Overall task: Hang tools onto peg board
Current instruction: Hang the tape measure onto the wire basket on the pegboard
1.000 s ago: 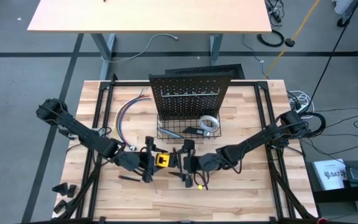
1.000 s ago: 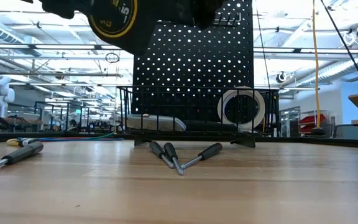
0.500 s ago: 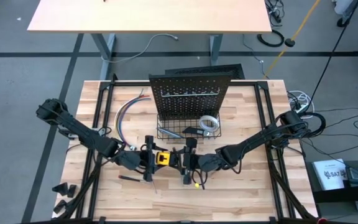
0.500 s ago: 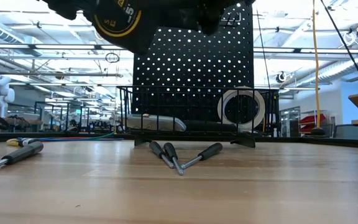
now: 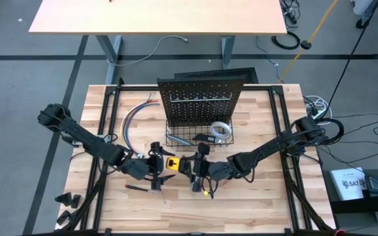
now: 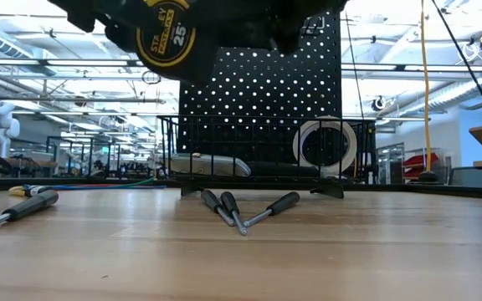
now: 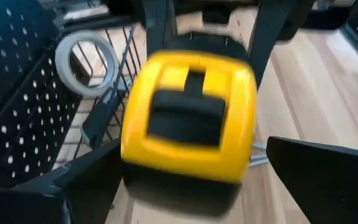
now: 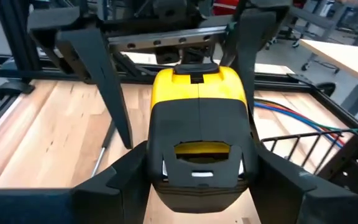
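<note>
The yellow-and-black tape measure (image 5: pixel 170 164) hangs in the air between the two arms, above the middle of the pale wooden table (image 5: pixel 254 203) and just in front of the upright black perforated metal peg board (image 5: pixel 199 98). The right tool (image 5: pixel 194 169) grips it by its sides: in the right wrist view its dark fingers press against both flanks of the case. The left tool (image 5: pixel 155 167) stands wide open around the same case, its fingers clear of the yellow body in the left wrist view. This looks like a handover, probably so the right arm can carry the measure to the board at a better angle.

The black wire basket (image 5: pixel 176 139) along the board's foot already holds the white tape roll (image 5: pixel 220 130) and the grey-blue utility knife (image 6: pixel 207 165), kept there where loose items cannot hang from pegs. Three slim dark-handled screwdrivers (image 6: pixel 233 209) lie crossed on the table before the basket, and another screwdriver (image 6: pixel 19 207) lies towards the left edge, not yet hung. A bundle of coloured cables (image 5: pixel 133 118) rests beside the board.
</note>
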Robot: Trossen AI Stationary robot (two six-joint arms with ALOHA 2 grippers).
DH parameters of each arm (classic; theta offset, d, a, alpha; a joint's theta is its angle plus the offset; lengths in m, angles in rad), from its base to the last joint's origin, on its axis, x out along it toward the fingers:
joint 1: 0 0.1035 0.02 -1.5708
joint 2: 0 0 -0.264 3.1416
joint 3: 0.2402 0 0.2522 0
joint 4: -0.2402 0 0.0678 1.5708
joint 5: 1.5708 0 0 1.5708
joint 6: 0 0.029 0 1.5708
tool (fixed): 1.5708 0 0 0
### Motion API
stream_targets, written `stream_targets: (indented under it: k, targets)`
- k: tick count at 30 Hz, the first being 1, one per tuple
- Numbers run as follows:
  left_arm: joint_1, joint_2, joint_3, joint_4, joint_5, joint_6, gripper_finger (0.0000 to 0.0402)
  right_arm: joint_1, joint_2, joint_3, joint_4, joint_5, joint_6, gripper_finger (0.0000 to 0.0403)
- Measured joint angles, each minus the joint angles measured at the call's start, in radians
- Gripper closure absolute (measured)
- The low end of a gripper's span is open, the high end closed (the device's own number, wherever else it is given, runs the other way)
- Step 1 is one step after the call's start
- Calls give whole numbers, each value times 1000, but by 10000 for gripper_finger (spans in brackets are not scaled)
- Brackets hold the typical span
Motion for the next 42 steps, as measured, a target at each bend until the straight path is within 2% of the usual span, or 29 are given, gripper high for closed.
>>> stream_targets:
  k: [7, 9, 11, 13, 14, 17, 19, 22, 24, 28, 31, 42]
  targets:
    - [-21, -91, -8, -212, -49, -122, 37, 15, -65, -25, -11, 71, 4, 193]
    - [-40, -138, -40, -208, -75, -150, 43, 18, -101, -73, 22, 117, 8, 193]
    - [-60, -180, -78, -146, -102, -150, 46, 16, -130, -159, 151, 132, 21, 193]
    - [-73, -209, -139, -3, -139, -125, 48, 4, -133, -263, 417, 87, 13, 193]
    - [-75, -214, -171, 102, -152, -97, 48, -8, -129, -313, 576, 24, 7, 193]
    - [-63, -203, -282, 536, -141, 23, 48, -41, -85, -407, 1003, -135, 34, 193]
    - [-44, -166, -342, 857, -89, 93, 48, -52, -49, -431, 1154, -181, 47, 193]
    - [-13, -91, -376, 1207, -68, 149, 48, -63, -25, -408, 1106, -200, 53, 193]
    - [6, -43, -368, 1312, -66, 162, 48, -67, -15, -369, 1082, -199, 60, 193]
    - [35, 37, -325, 1322, 2, 138, 48, -67, -9, -311, 1087, -210, 17, 193]
    - [45, 64, -308, 1327, 7, 121, 48, -66, -5, -298, 1067, -212, -18, 193]
    - [86, 69, -304, 1328, 58, 121, 48, -89, -5, -293, 1020, -204, 29, 193]
